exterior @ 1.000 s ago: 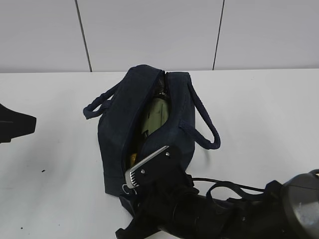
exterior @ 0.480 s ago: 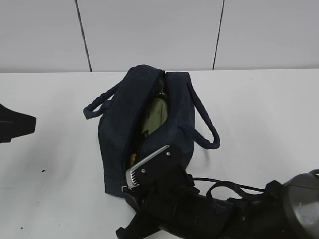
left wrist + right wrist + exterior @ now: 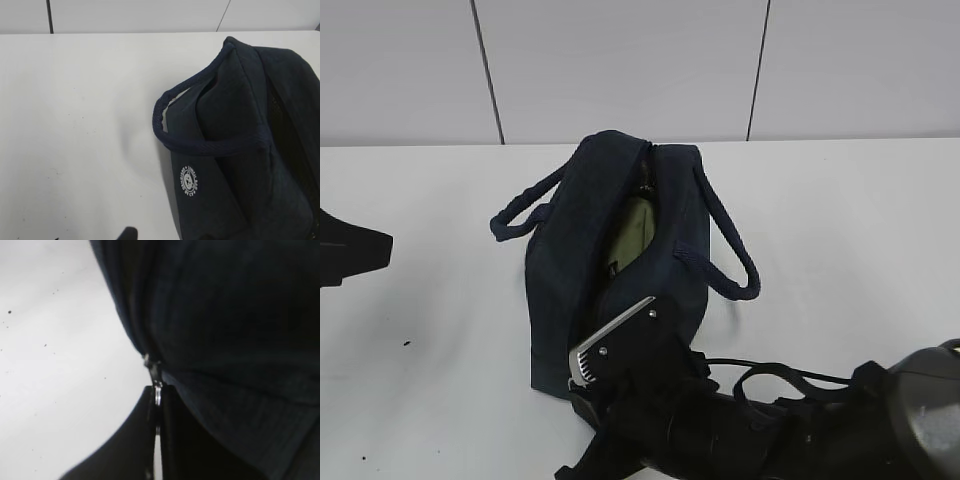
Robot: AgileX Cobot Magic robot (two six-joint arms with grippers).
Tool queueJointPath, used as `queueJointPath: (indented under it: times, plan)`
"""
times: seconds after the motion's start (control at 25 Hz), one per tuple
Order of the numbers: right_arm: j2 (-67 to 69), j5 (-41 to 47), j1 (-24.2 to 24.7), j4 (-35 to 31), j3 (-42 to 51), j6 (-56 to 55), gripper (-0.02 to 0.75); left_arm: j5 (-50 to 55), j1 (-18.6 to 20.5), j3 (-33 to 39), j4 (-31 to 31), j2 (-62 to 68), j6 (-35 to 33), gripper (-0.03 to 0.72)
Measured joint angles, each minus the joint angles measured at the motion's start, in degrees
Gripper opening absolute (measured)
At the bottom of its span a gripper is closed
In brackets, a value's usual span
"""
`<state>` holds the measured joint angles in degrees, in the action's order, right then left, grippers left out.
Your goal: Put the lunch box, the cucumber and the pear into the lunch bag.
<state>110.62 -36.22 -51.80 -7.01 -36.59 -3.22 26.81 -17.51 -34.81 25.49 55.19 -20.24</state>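
Observation:
The navy lunch bag (image 3: 610, 240) lies in the middle of the white table with its top slit partly open. The pale green lid of the lunch box (image 3: 636, 230) shows inside the slit. The pear and the cucumber are hidden. My right gripper (image 3: 582, 383) is at the bag's near end. In the right wrist view it (image 3: 157, 392) is shut on the metal ring pull (image 3: 157, 396) of the zipper. My left gripper (image 3: 355, 255) hangs in the air at the left edge, apart from the bag. The left wrist view shows only the bag's side (image 3: 240, 165) and one handle (image 3: 200, 145).
The bag's two looped handles (image 3: 725, 245) hang out to either side. A black cable (image 3: 770, 375) loops over my right arm at the bottom right. A grey panelled wall (image 3: 620, 70) stands behind the table (image 3: 420, 330).
The near part of the bag's slit has narrowed and the yellow bit seen there before is now covered. The bag's left side has shifted slightly right. The left arm has not moved.

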Motion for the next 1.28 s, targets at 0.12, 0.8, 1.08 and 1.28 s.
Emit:
queueJointPath:
  times: [0.12, 0.8, 1.08, 1.28]
  plan:
    - [-1.7, 2.9, 0.0, 2.4, 0.0, 0.0, 0.006, 0.0, 0.0, 0.0, 0.0, 0.0, 0.0, 0.239]
    - [-16.5, 16.3, 0.0, 3.9, 0.0, 6.3, 0.006, 0.0, 0.0, 0.0, 0.0, 0.0, 0.0, 0.239]
    - [-19.0, 18.8, 0.0, 3.9, -0.1, 6.9, 0.006, 0.0, 0.0, 0.0, 0.0, 0.1, 0.0, 0.239]
    - [-19.3, 24.4, 0.0, 3.9, -4.5, 9.2, 0.006, 0.2, 0.0, 0.0, 1.9, 1.7, -7.9, 0.250]
